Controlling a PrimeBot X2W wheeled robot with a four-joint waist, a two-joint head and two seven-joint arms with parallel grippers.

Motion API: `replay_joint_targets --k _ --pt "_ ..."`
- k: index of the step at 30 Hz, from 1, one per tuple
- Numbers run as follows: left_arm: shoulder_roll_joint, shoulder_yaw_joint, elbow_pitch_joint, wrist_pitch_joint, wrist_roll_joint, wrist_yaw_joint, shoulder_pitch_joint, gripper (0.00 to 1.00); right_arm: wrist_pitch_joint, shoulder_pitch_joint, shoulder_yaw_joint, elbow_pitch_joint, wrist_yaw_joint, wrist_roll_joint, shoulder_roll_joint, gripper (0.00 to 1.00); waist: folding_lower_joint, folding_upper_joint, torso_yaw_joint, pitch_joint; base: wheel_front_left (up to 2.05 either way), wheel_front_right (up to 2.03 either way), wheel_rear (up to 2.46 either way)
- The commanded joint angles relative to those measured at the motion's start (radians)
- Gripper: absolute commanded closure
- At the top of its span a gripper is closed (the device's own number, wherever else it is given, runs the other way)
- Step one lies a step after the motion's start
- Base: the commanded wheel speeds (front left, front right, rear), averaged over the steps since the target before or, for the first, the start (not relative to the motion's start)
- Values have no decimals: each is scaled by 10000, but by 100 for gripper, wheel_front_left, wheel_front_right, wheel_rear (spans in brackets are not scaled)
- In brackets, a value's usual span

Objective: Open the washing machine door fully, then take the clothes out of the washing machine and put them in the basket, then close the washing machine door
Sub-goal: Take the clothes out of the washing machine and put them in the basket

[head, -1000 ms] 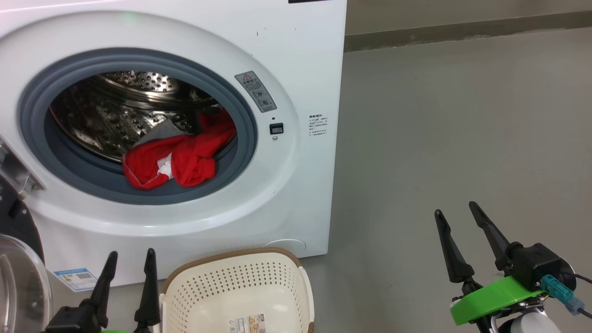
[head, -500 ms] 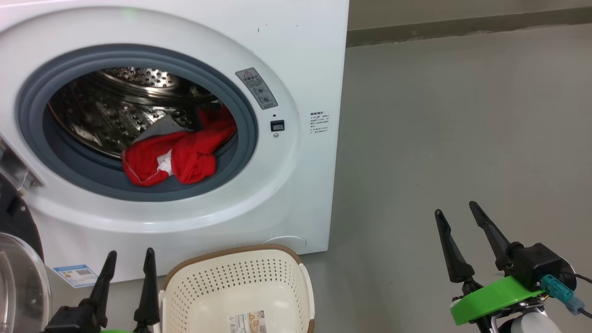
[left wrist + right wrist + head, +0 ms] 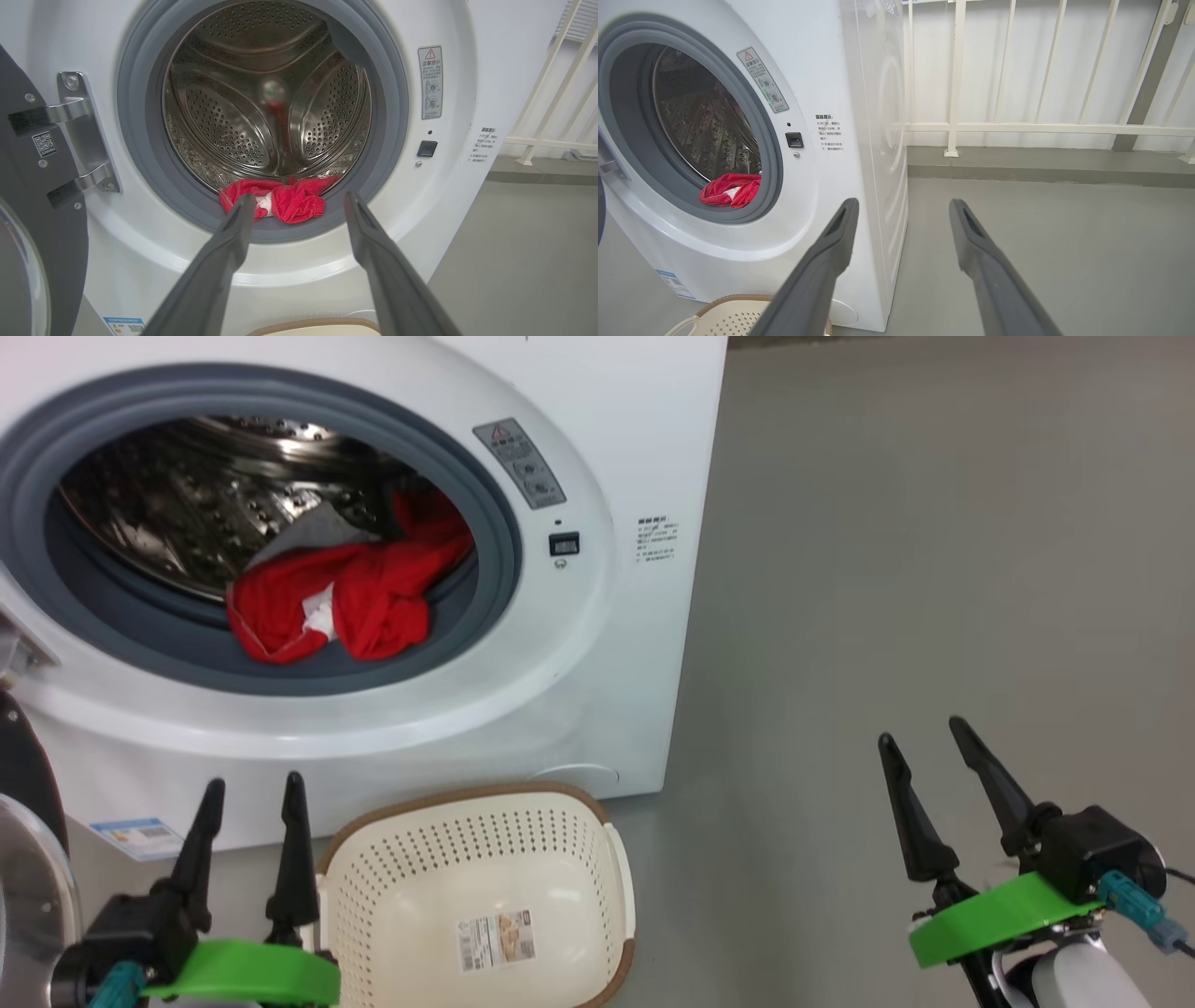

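The white washing machine (image 3: 597,420) stands with its round mouth uncovered; the washing machine door (image 3: 23,859) hangs swung out at the far left, black rim and glass bowl (image 3: 28,261) showing. Red clothes (image 3: 336,597) with a white patch lie at the drum's front lip (image 3: 280,203) (image 3: 731,190). The cream basket (image 3: 476,859) sits on the floor before the machine, holding nothing but its sticker. My left gripper (image 3: 250,789) stands open beside the basket's left rim, fingers aimed at the drum (image 3: 296,205). My right gripper (image 3: 924,737) is open over bare floor at the right (image 3: 901,210).
Grey floor (image 3: 934,569) spreads to the right of the machine. A white railing (image 3: 1041,127) and a low kerb run behind it. A blue label (image 3: 135,835) sits on the machine's lower front.
The head camera has tilted down and moved closer, so the machine and basket sit higher and larger in view. Both grippers stay open; the clothes have not moved.
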Motion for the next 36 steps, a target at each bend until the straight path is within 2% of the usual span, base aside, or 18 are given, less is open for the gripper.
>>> replay_joint_targets --k 1,3,10,15,24,33,36 --pt "84 250 -160 -120 59 153 -488 0 -65 -516 169 -303 63 40 -71 0 0 0 48 397 0 0 0" --pt "83 277 -79 -120 198 412 -928 0 -65 -666 200 -318 63 50 -81 0 0 0 58 744 0 0 0" --pt "131 234 385 -120 462 755 -2214 0 -65 -1011 208 -403 63 41 -78 0 0 0 101 1617 0 0 0" --pt "230 190 739 -120 354 463 -3403 0 -65 -1363 246 -498 63 72 -103 0 0 0 136 2354 0 0 0" --pt "392 230 1486 -120 519 365 -5132 0 -65 -1937 382 -633 63 19 -231 0 0 0 121 3406 0 0 0" --pt "777 311 3141 -120 858 713 -6905 0 -65 -2180 431 -676 63 27 -240 0 0 0 -25 4068 0 0 0" --pt "944 255 3762 -120 890 665 -7551 0 -65 -2267 513 -654 63 27 -212 0 0 0 -90 4253 0 0 0"
